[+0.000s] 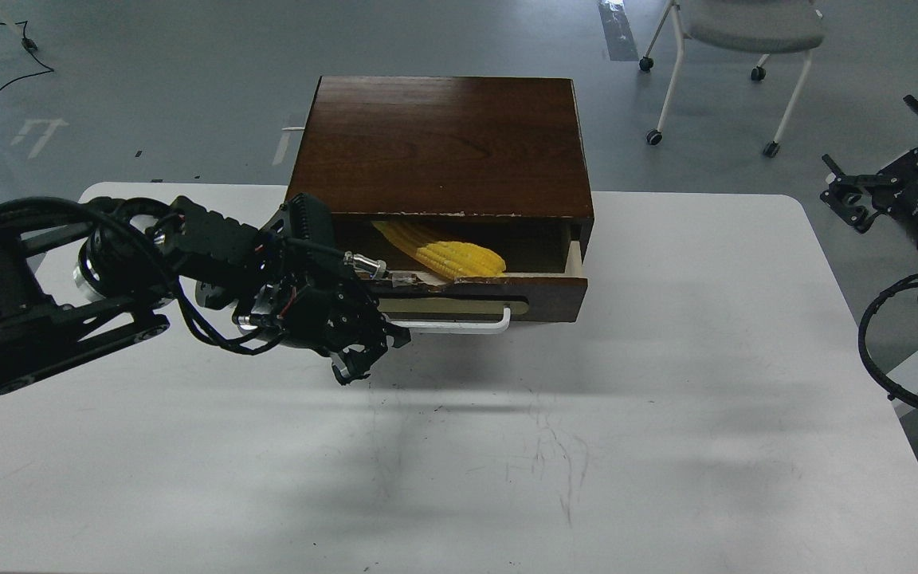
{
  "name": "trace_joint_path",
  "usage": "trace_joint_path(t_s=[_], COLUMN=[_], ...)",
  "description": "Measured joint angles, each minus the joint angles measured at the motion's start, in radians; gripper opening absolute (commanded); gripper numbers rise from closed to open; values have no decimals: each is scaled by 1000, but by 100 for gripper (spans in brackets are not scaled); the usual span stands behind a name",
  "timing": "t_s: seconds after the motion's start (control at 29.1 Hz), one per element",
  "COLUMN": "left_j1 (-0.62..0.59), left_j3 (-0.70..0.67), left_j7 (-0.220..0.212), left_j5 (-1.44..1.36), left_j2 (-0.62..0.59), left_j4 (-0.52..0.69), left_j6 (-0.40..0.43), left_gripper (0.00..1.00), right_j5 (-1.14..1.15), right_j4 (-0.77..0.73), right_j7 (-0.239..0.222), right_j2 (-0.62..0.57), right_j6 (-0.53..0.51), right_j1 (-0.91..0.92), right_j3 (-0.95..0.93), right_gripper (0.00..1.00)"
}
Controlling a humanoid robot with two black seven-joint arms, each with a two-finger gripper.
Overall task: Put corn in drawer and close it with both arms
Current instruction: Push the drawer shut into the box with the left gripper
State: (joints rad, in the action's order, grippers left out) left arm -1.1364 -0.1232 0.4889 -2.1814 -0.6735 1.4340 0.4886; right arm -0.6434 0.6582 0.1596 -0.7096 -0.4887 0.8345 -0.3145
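The drawer (pixel 539 293) of the dark brown wooden box (pixel 443 143) is open by a narrow gap. The yellow corn (pixel 451 253) lies inside it, partly under the box top. The white bar handle (pixel 459 325) shows on the drawer front. My left gripper (pixel 357 363) is against the left part of the drawer front, just below the handle's left end. Its fingers are dark and cannot be told apart. My right gripper (pixel 845 191) hangs off the table's right side, far from the drawer. It is wide open.
The box stands at the back middle of the white table (pixel 666 414). A wheeled chair (pixel 738 32) stands on the floor behind at the right. Black cables (pixel 881 351) loop beside the table's right edge.
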Motion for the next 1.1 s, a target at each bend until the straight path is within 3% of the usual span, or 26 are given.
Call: trace_joint_path(t_s=[0.58,1.1], left_j1=[-22,-21], left_j3=[4,5], left_j7=[-1,0], left_j5=[-1,0], left_j2=[53,55], left_j4=[-181,-222], left_j6=[0,0], left_gripper=[0,0], right_j5=[27,28], right_j4=[0,-6], right_j7=[0,0], right_j2=[4,-1], right_j6=[0,0], right_j1=[0,0], right_j3=[-1,0], right_gripper=[100,100])
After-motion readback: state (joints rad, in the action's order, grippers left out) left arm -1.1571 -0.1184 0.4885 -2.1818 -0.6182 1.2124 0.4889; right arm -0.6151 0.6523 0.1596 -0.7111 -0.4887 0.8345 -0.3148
